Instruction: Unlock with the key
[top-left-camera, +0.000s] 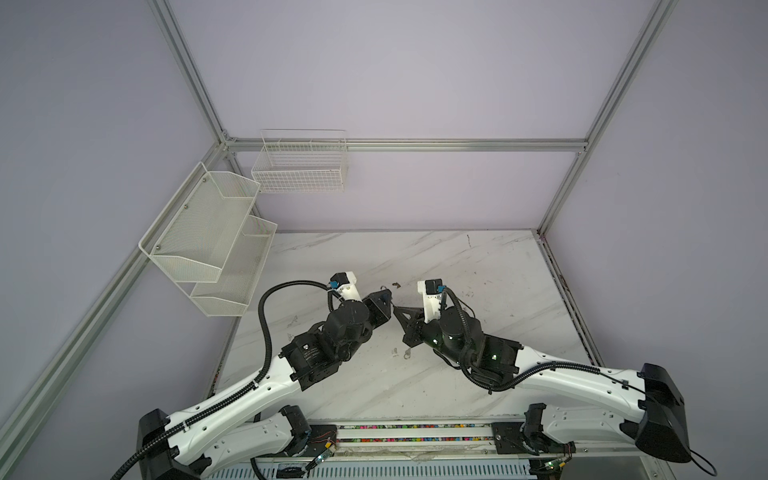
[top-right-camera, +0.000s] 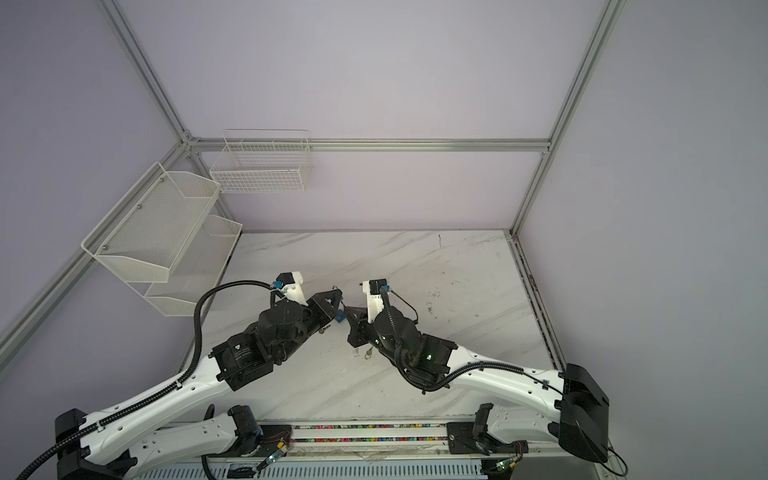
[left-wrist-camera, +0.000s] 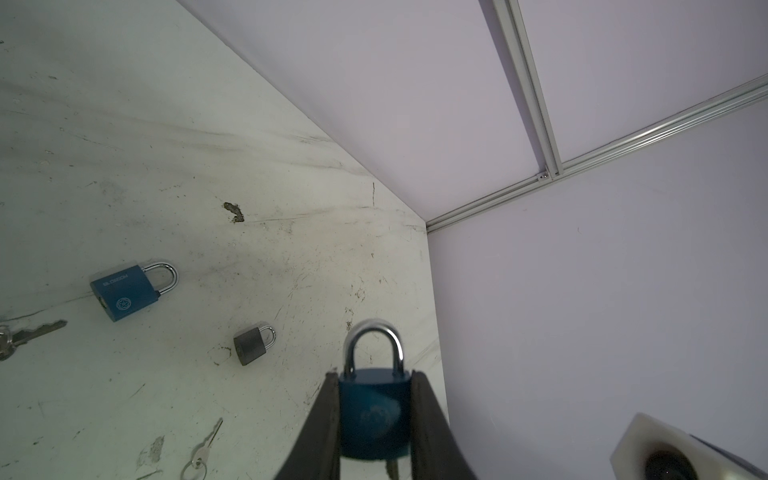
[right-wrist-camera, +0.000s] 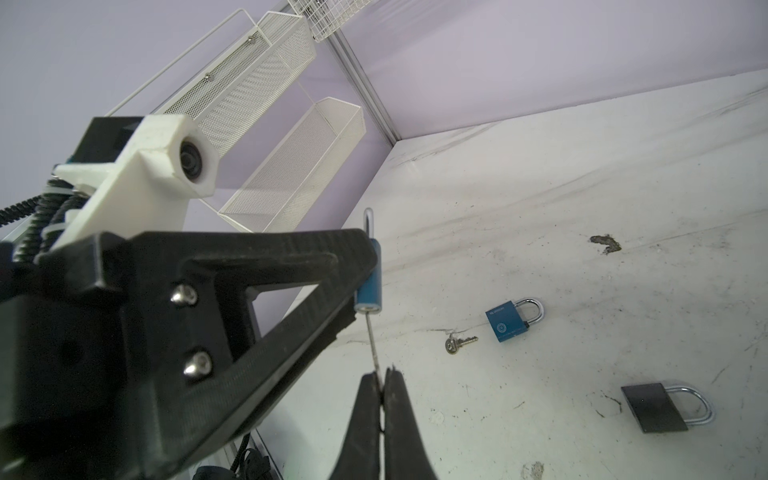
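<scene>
My left gripper (left-wrist-camera: 374, 375) is shut on a blue padlock (left-wrist-camera: 373, 415), pinching its body from both sides with the silver shackle pointing away from the wrist. In the right wrist view the same padlock (right-wrist-camera: 368, 276) shows edge-on against the left gripper's fingers (right-wrist-camera: 291, 266). A thin silver key (right-wrist-camera: 372, 340) runs from the padlock's bottom face into my right gripper (right-wrist-camera: 381, 376), which is shut on it. In both top views the two grippers meet tip to tip above mid-table, left gripper (top-left-camera: 384, 303) against right gripper (top-left-camera: 397, 309); a bit of the blue padlock (top-right-camera: 340, 319) shows between them.
On the marble table (top-left-camera: 478, 270) lie a second blue padlock (left-wrist-camera: 124, 291), a small grey padlock (left-wrist-camera: 251, 345) and loose keys (left-wrist-camera: 35, 332) (left-wrist-camera: 203, 449). White mesh shelves (top-left-camera: 208, 241) and a wire basket (top-left-camera: 299, 166) hang on the left and back walls.
</scene>
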